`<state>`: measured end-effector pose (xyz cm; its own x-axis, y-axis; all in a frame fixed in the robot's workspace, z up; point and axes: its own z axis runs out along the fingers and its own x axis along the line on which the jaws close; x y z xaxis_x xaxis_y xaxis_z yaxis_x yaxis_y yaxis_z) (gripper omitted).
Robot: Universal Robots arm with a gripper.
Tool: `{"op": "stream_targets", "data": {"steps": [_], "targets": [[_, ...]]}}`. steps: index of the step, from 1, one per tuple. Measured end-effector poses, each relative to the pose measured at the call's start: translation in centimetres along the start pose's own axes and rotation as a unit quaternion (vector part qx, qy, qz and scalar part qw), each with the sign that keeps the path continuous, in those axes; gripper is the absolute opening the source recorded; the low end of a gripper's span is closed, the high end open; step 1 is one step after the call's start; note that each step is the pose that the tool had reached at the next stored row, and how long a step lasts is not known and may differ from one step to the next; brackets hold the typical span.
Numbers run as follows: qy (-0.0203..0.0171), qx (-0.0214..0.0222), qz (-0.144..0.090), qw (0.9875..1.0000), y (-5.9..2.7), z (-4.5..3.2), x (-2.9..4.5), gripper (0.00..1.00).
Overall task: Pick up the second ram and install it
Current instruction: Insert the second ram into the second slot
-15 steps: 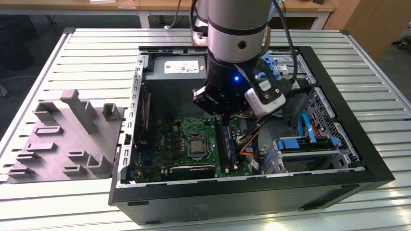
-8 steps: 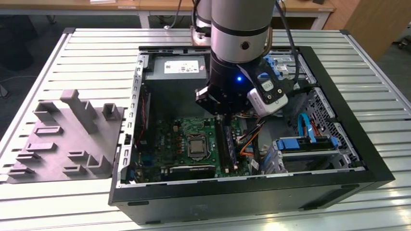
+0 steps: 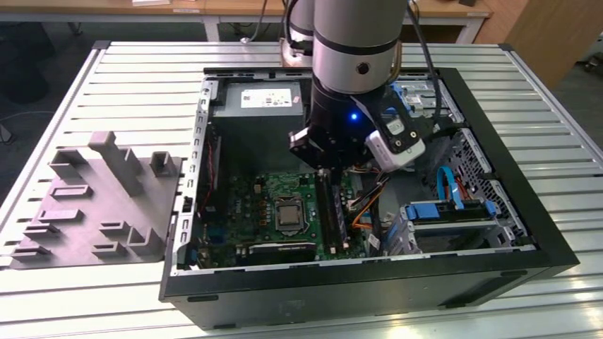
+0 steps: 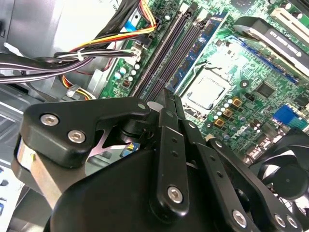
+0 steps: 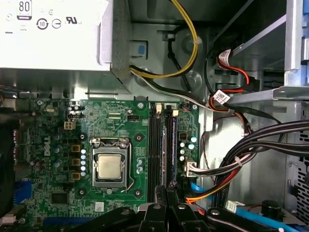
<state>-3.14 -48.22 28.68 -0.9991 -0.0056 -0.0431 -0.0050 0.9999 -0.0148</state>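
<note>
One blue-green stick, apparently the second ram (image 5: 173, 142), stands seated in a slot of the motherboard (image 5: 123, 123), beside its processor (image 5: 110, 166). Just above the motherboard's slots hangs the gripper (image 5: 166, 200), fingers pressed together.

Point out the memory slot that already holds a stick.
The slot with the blue-green stick standing in it, seen in the second wrist view. The black slots alongside it are bare.
</note>
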Motion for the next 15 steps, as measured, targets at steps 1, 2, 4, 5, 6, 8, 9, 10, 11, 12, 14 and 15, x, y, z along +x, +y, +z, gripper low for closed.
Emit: {"op": "stream_targets", "data": {"steps": [1,2,4,5,6,8,9,10,11,12,14,15], "targets": [[0.0000,0.0000,0.000,1.0000,0.02,0.07,-0.01,0.12],[0.0000,0.0000,0.000,1.0000,0.03,0.16,-0.02,0.12],[0.0000,0.0001,0.000,1.0000,0.06,0.32,-0.05,0.12],[0.0000,0.0001,0.000,1.0000,0.07,0.40,-0.07,0.12],[0.0000,0.0001,0.000,1.0000,0.08,0.47,-0.07,0.12],[0.0001,0.0001,0.000,1.0000,0.14,0.62,-0.08,0.12],[0.0000,0.0000,0.000,1.0000,0.18,0.73,-0.08,0.12],[0.0000,0.0000,0.000,1.0000,0.20,0.84,-0.07,0.12],[0.0000,0.0000,0.000,1.0000,0.21,0.94,-0.07,0.12],[0.0000,0.0001,0.000,1.0000,0.22,1.05,-0.06,0.12],[0.0000,0.0000,0.000,1.0000,0.24,1.28,-0.06,0.12],[0.0000,0.0001,0.000,1.0000,0.26,1.39,-0.06,0.12]]}}
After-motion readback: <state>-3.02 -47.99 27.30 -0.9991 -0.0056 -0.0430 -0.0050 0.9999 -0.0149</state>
